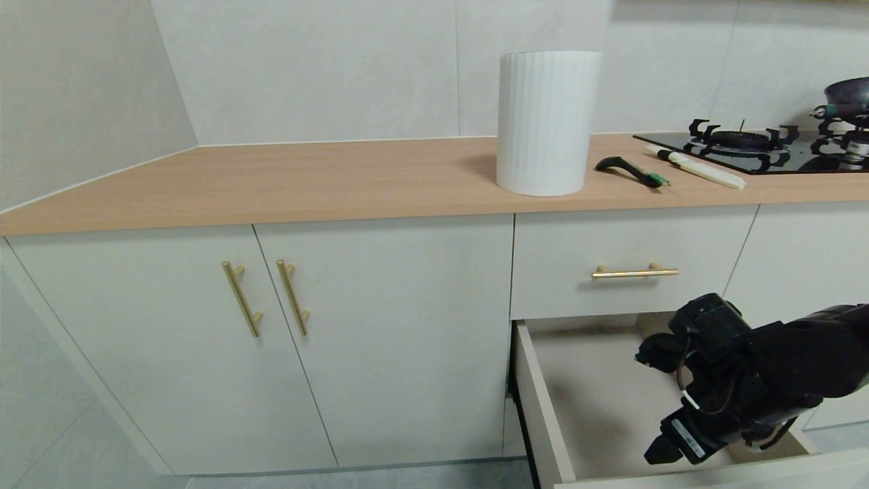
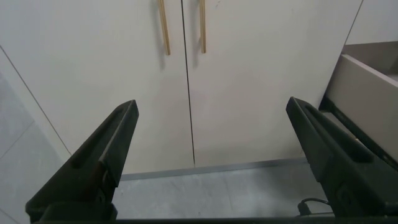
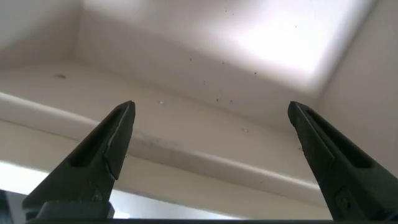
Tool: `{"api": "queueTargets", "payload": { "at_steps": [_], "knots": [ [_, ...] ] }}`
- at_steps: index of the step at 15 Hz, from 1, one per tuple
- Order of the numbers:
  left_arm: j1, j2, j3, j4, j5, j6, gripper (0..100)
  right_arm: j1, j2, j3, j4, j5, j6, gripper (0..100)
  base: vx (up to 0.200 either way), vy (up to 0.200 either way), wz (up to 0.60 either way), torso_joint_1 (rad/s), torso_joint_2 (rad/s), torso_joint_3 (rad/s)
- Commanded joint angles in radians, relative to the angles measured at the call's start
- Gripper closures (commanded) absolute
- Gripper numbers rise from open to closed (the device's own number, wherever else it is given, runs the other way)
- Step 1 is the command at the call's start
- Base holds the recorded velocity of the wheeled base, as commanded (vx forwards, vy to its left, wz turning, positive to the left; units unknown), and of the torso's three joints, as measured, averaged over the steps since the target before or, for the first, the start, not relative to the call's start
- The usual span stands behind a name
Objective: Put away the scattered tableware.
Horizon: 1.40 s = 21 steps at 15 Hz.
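Tableware lies upper right on the worktop — a black-handled utensil and a white knife. Right gripper, jaws released, hangs in the open drawer lower right; best rise clear, then pinch a handle mid-length. Left gripper is released too.

One countertop, and on it one tall white ribbed canister, one black-handled tool with a green tip, and one white knife. One cooktop with two grates I can count, the near grate and the far grate, plus one dark pan. Two cabinet doors: left door and right door. Two drawers: shut drawer and open drawer. Three gold handles: left door handle, right door handle, drawer handle.
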Motion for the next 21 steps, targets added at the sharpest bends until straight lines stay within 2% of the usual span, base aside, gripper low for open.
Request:
{"api": "queueTargets", "payload": {
  "at_steps": [1,4,6,9,14,18,21],
  "knots": [
    [0.0,0.0,0.0,0.0,-0.001,0.0,0,0.025,-0.027,-0.005,0.029,-0.001,-0.004,0,0.0,0.0,0.0,0.0,0.0,0.0],
    [0.0,0.0,0.0,0.0,0.0,0.0,0,0.032,-0.045,-0.011,0.038,0.001,-0.011,0,0.0,0.0,0.0,0.0,0.0,0.0],
    [0.0,0.0,0.0,0.0,0.0,0.0,0,0.025,-0.041,-0.063,0.038,0.005,0.006,0,0.0,0.0,0.0,0.0,0.0,0.0],
    [0.0,0.0,0.0,0.0,0.0,0.001,0,-0.009,-0.07,-0.123,0.034,0.007,0.097,0,0.0,0.0,0.0,0.0,0.0,0.0],
    [0.0,0.0,0.0,0.0,0.0,0.0,0,-0.04,-0.107,-0.111,-0.061,0.004,0.098,0,0.0,0.0,0.0,0.0,0.0,0.0],
    [0.0,0.0,0.0,0.0,0.0,0.001,0,-0.041,-0.125,-0.111,-0.072,0.002,0.098,0,0.0,0.0,0.0,0.047,-0.22,-0.224],
    [0.0,0.0,0.0,0.0,0.0,0.001,0,-0.041,-0.134,-0.109,-0.072,0.004,0.098,0,0.0,0.0,0.0,0.178,-0.52,-0.294]
  ]
}}
